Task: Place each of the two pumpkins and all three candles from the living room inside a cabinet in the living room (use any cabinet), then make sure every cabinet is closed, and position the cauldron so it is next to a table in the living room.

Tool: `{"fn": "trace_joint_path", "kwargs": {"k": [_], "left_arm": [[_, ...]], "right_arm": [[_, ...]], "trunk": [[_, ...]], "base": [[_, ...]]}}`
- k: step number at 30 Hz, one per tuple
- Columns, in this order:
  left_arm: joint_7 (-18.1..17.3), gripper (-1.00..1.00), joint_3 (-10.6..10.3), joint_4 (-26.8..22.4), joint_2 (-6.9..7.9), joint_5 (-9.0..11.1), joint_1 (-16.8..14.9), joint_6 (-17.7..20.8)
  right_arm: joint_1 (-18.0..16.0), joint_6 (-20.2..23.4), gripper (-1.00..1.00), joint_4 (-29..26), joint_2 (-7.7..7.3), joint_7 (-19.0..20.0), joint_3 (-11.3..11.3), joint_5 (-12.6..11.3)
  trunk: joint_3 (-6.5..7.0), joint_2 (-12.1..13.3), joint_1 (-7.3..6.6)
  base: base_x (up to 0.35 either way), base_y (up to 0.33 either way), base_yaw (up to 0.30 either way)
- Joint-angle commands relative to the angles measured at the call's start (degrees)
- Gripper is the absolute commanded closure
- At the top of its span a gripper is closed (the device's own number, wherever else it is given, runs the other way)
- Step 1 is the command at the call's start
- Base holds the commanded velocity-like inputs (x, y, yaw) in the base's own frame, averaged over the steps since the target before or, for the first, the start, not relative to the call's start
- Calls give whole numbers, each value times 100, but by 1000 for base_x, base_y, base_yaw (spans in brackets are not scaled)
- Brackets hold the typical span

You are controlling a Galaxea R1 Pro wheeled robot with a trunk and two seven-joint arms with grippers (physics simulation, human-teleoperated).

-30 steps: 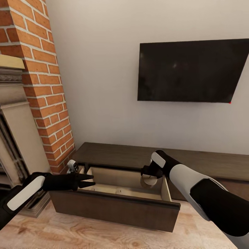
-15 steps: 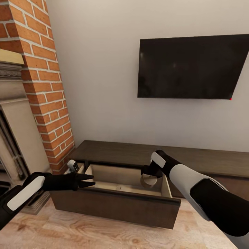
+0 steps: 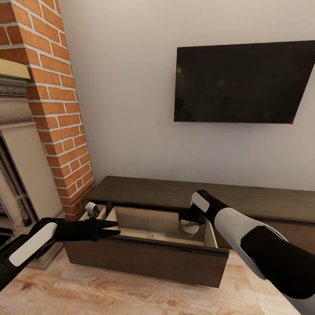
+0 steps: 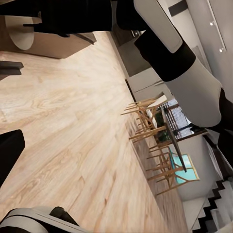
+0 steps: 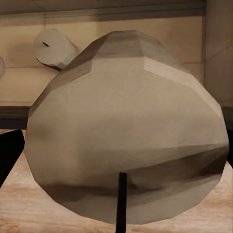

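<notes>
The long dark brown cabinet [image 3: 144, 192] stands against the wall with one drawer [image 3: 144, 258] pulled open, its inside pale wood. My right gripper [image 3: 189, 221] hangs over the drawer's right end, shut on a pale beige candle [image 5: 126, 131] with a dark wick. A second candle [image 5: 54, 48] stands upright on the drawer floor. My left gripper [image 3: 117, 228] is open at the drawer's left corner, its fingers [image 4: 9, 155] wide apart with nothing between them. The pumpkins and the cauldron are out of view.
A brick chimney [image 3: 57, 109] and a fireplace surround [image 3: 17, 175] rise at the left. A black TV [image 3: 240, 83] hangs above the cabinet. A small white and grey object [image 3: 92, 209] sits beside the drawer's left end. Wooden chairs [image 4: 150, 121] stand on the wood floor behind me.
The whole head view has shifted slightly, so the camera moved. Both arms hold nearly the same places, and the right gripper keeps its grip on the candle over the drawer.
</notes>
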Motion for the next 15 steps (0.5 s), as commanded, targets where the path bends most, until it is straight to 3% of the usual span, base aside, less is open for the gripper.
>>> {"fn": "trace_joint_path", "kwargs": {"k": [1, 15], "left_arm": [[-12, -100, -15, 4, 5, 21, -8, 20], [-12, -100, -16, 6, 5, 25, -8, 20]], "right_arm": [[-4, 5, 100, -7, -3, -50, 34, -71], [-4, 1, 100, -7, -7, -50, 34, -70]], "trunk": [[-6, -3, -1], [-6, -3, -1]], "base": [[0, 0, 0], [146, -59, 0]]}}
